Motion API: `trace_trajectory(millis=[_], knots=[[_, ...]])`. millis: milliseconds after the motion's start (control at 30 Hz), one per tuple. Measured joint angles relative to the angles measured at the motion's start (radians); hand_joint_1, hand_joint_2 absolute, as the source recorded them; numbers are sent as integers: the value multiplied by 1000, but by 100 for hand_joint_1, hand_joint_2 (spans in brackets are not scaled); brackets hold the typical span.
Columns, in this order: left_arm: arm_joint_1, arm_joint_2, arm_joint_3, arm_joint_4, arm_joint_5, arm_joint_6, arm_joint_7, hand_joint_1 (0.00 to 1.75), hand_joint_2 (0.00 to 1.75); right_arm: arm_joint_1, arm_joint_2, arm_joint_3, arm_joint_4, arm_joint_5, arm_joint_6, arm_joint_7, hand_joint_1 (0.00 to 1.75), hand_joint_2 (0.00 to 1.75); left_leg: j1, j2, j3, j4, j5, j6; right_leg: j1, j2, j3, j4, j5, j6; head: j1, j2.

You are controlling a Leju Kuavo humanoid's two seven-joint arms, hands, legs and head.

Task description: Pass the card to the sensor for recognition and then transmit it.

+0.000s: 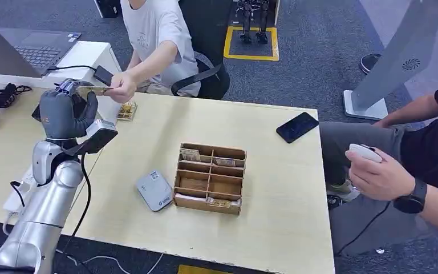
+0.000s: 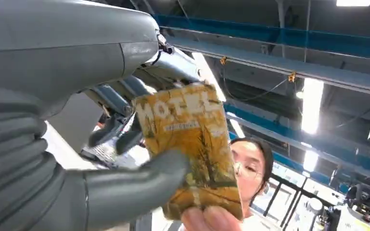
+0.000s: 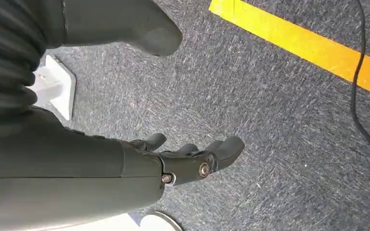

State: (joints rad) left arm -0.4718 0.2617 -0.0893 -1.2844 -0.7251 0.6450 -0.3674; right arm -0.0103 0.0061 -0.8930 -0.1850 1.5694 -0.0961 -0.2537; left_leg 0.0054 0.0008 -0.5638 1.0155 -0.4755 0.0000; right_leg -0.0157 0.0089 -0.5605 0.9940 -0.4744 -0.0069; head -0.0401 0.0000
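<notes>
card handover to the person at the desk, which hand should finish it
Left. The left hand already holds the card, raised at the person's hand, whose fingers touch it. The right hand hangs over the floor.

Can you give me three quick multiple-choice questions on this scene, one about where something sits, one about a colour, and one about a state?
1. Where does the black phone lie?
A. In the wooden box
B. On the table near its far right edge
C. On the laptop

2. What colour is the floor tape below the right hand?
A. Yellow
B. Blue
C. White

3. What is happening with the card?
A. It lies flat on the table
B. It sits in the box
C. The left hand holds it while a person's hand grips its other end

Answers: 1 B, the phone rests on bare tabletop; 2 A, the stripe crosses grey carpet; 3 C, both pinch it.
</notes>
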Motion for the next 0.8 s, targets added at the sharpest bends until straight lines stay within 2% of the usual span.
trace_trajectory(millis=[300, 467, 667, 800], knots=[[23, -17, -1, 6, 157, -159, 79, 0, 175, 0, 0, 0, 0, -22, -9, -8, 0, 175, 0, 0, 0, 0, 0, 0, 0, 0, 1, 0, 0, 0, 0, 0], [112, -19, -1, -42, 192, -179, 72, 0, 175, 10, 0, -2, 0, -30, -9, 2, 0, 175, 0, 0, -1, 0, 0, 0, 0, 0, 0, 0, 0, 0, 0, 0], [140, -19, -1, -68, 196, -188, 72, 0, 175, 12, 0, -3, 0, -30, -8, 3, 0, 175, 0, 0, -1, 0, 0, 0, 0, 0, 0, 0, 0, 0, 0, 0], [171, -13, -1, -112, 233, -214, 29, 0, 175, 15, 0, -5, 0, -33, -3, 13, 0, 175, 0, 0, -1, 0, 1, 0, 0, 0, 0, 0, 1, -1, 0, 0]])
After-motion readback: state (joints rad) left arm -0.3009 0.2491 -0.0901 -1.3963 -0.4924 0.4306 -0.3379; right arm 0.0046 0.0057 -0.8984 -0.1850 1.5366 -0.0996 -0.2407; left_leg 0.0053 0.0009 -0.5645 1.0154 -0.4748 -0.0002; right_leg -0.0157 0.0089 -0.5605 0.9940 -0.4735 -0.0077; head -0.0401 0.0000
